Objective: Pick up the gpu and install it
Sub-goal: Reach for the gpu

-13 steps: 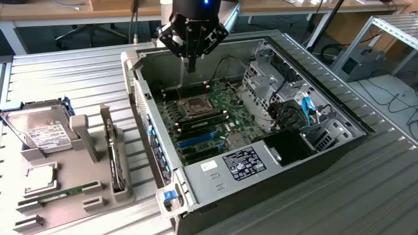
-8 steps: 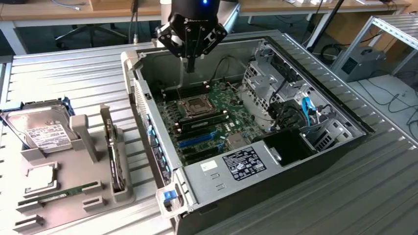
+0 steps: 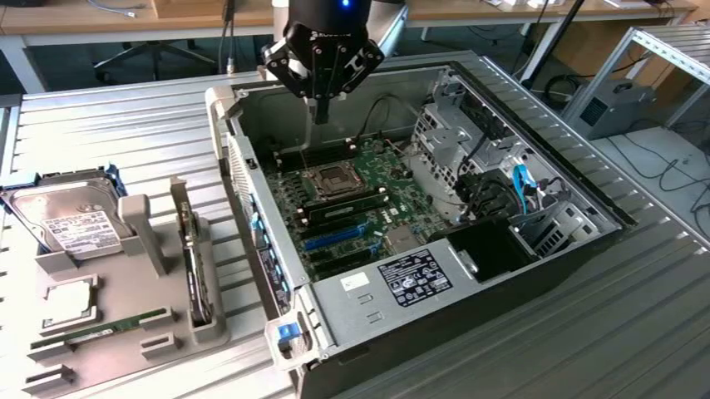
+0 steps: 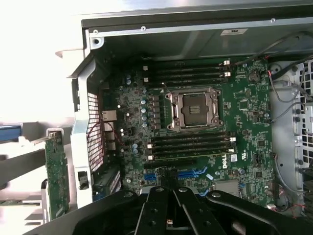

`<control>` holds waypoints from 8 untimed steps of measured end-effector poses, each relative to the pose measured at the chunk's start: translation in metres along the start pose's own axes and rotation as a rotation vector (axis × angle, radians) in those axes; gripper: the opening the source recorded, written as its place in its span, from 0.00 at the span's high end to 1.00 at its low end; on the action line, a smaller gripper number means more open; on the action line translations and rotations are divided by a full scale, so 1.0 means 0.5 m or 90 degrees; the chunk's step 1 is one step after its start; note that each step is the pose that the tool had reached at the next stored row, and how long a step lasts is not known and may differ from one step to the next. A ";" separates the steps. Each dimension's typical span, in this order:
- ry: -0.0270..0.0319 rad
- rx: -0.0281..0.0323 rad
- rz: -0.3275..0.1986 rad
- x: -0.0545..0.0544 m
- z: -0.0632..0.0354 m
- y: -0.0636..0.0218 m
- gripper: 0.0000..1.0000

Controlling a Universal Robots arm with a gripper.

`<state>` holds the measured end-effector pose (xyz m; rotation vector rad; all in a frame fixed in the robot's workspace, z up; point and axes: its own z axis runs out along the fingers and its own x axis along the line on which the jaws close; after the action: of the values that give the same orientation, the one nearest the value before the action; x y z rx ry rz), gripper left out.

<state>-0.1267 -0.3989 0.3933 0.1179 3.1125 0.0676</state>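
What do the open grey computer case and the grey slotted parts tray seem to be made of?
Open grey computer case: likely sheet metal, dull sheen, folded edges, punched vents. Grey slotted parts tray: probably matte plastic; flat uniform colour, blocky moulded slots.

Table (image 3: 100, 125) ribbed bare metal; holder (image 3: 122, 366) matt grey plastic; pincer (image 3: 321, 112) smooth black.

One open computer case (image 3: 521, 291) holds one motherboard (image 3: 388, 195) with one processor socket (image 3: 331, 179), one claw (image 3: 319, 116) sits at its twelve o'clock, and at nine o'clock one grey holder (image 3: 111, 366) carries one hard drive (image 3: 66, 220), one gpu (image 3: 198, 274) and one memory stick (image 3: 106, 330).
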 end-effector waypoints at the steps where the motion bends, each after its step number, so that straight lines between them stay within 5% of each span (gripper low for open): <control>1: 0.0000 0.0000 0.000 0.001 0.000 0.000 0.89; 8: 0.0000 0.0000 0.000 0.005 0.000 0.000 0.89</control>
<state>-0.1292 -0.3989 0.3933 0.1179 3.1125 0.0676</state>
